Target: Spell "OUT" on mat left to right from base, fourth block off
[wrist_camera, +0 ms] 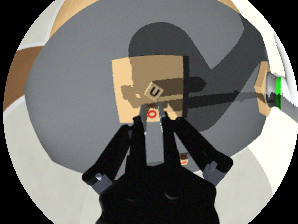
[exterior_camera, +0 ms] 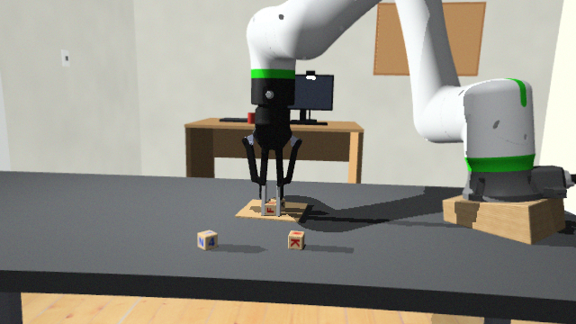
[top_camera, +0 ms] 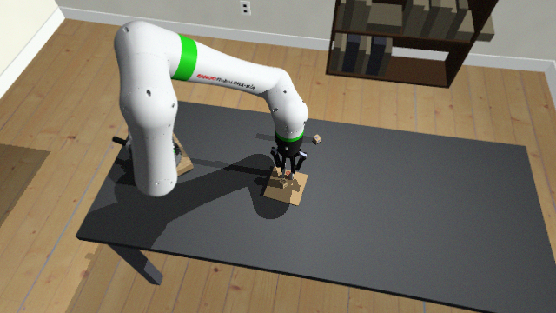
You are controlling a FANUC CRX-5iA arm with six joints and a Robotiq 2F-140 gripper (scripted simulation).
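We're grasping a small letter block w/ fingers clenched on its sides, resting on the mat; it's looking light, stiff, smooth, so we're judging opposite flat faces the best hold

Rises from the base at the counter's edge, bends at a high elbow and reaches out and down over the counter. Wrist vertical, green band above the black claw, which points straight down. Linkages spread wide up top, narrowing to two pale fingertips standing close together. Clamped on a small block with a red letter, low at the mat.
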